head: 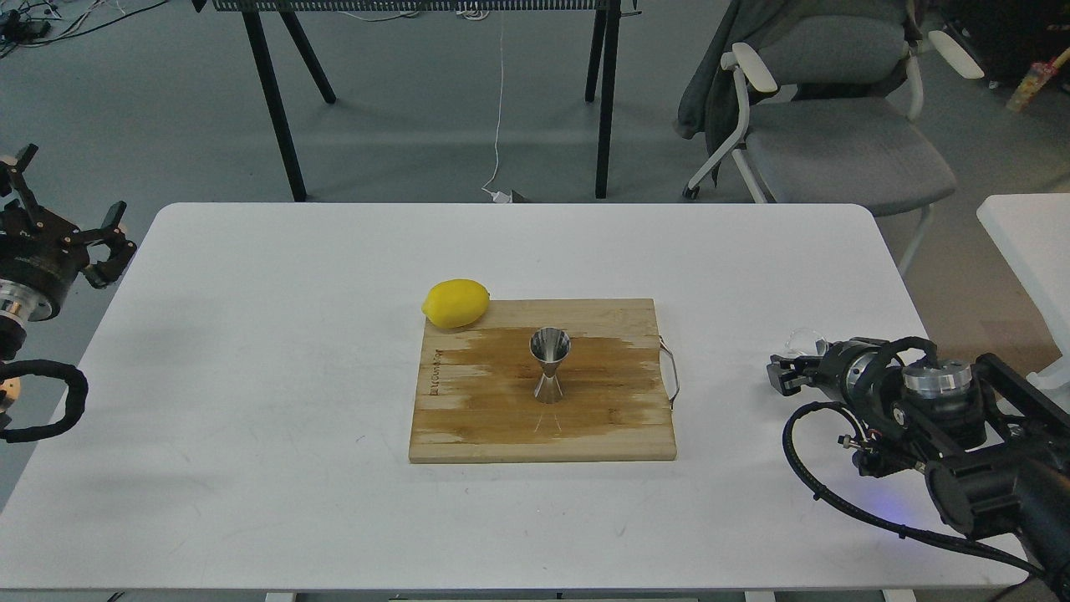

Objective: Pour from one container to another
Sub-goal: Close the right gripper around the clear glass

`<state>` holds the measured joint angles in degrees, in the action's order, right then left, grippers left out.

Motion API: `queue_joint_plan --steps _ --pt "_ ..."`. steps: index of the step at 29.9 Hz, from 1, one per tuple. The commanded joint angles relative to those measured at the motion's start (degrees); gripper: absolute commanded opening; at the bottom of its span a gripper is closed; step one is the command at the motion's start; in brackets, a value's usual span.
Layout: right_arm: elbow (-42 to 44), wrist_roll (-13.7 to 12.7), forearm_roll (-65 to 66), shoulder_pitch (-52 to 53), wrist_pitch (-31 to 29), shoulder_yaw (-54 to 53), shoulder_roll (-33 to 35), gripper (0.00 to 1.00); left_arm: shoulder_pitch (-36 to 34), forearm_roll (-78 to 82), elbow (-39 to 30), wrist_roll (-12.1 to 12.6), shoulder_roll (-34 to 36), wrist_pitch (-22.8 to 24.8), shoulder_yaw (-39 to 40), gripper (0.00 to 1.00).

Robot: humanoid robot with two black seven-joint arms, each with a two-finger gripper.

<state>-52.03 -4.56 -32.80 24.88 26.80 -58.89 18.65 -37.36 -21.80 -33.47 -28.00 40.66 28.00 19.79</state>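
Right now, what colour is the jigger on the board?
Shiny silver steel: the jigger stands upright on the wooden board, clearest in the head view.

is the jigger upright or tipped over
Upright. The jigger stands on its lower cone on the cutting board, open mouth facing up, narrow waist vertical.

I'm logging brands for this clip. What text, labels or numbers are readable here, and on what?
Wooden cutting board: one line of burned-in lettering runs along its left edge, too small and blurred to read.
Jigger: no markings visible.
Lemon: none.
Nothing else carries text.
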Motion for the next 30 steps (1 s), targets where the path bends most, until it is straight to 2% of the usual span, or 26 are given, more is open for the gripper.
queue_joint_plan --steps 1,21,30 --pt "-0.09 -0.01 0.01 -0.01 0.0 0.09 0.07 0.6 0.0 0.0 0.6 0.0 -0.4 0.0 -0.01 1.0" --pt "-0.18 -0.01 0.8 -0.27 -2.72 0.18 0.07 0.47 0.44 0.0 1.74 0.0 -0.49 0.0 -0.01 1.0" --pt "-0.7 0.08 0.89 -0.62 -2.98 0.18 0.07 0.47 0.53 0.0 1.74 0.0 -0.84 0.0 -0.01 1.0"
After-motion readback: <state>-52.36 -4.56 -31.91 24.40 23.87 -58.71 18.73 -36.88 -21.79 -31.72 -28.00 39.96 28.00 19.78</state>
